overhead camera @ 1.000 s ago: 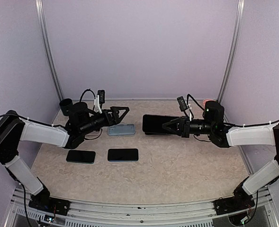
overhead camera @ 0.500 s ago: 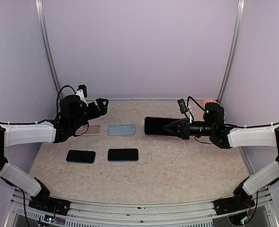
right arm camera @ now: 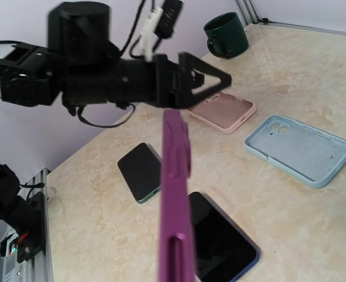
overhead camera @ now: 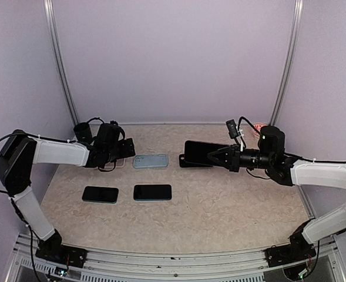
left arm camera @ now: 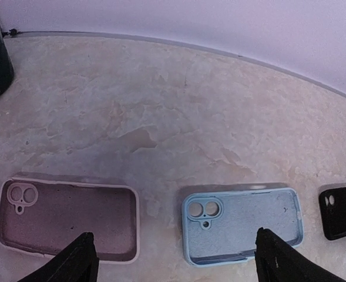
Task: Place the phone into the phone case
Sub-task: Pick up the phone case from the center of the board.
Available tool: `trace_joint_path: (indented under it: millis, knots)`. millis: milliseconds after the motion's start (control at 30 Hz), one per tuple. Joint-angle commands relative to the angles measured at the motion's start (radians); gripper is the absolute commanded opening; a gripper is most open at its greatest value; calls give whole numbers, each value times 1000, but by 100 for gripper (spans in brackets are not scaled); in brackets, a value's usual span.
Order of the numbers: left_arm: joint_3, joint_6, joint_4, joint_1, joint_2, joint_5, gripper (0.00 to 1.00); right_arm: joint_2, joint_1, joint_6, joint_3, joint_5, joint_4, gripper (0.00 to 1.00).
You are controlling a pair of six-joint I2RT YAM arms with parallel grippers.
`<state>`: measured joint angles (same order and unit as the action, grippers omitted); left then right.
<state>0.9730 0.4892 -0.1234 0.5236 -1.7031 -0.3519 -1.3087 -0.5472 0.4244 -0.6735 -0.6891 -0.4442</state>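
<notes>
Two arms of mine reach over the mottled beige table (overhead camera: pixel 219 200) from opposite sides. My right gripper (overhead camera: pixel 215 155) is clamped tight on the purple phone (right arm camera: pixel 174 194), holding it on edge in the air over the far right part of the table. The black case (left arm camera: pixel 340 211) lies on the table beneath it. My left gripper (overhead camera: pixel 124 148) hangs with its fingers (left arm camera: pixel 79 258) spread wide and nothing between them. It hovers over the pink case (left arm camera: pixel 67 220) and the blue case (left arm camera: pixel 243 226), which lie side by side, hollow side up and not touching. Nearer my bases a green-edged phone (right arm camera: pixel 142 171) and a blue-edged phone (right arm camera: pixel 219 238) lie flat, dark faces up. A green mug (right arm camera: pixel 225 35) stands in the far left corner.
</notes>
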Motion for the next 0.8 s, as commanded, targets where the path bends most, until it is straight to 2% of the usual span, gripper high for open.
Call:
trace_joint_path:
  millis: [0,133,467,767]
  knots:
    - [45,1,65,-8,-61,-33,87,33,0,-15,9,20,-11,0]
    - [64,-4,92,-13,-98,-46,79,32,-2,-12,15,19,-14,0]
    - [101,-28,112,-31,-190,-4,74,23,-6,-5,23,17,-27,0]
    - [144,-42,120,-43,-256,17,64,13,-11,-5,23,19,-28,0]
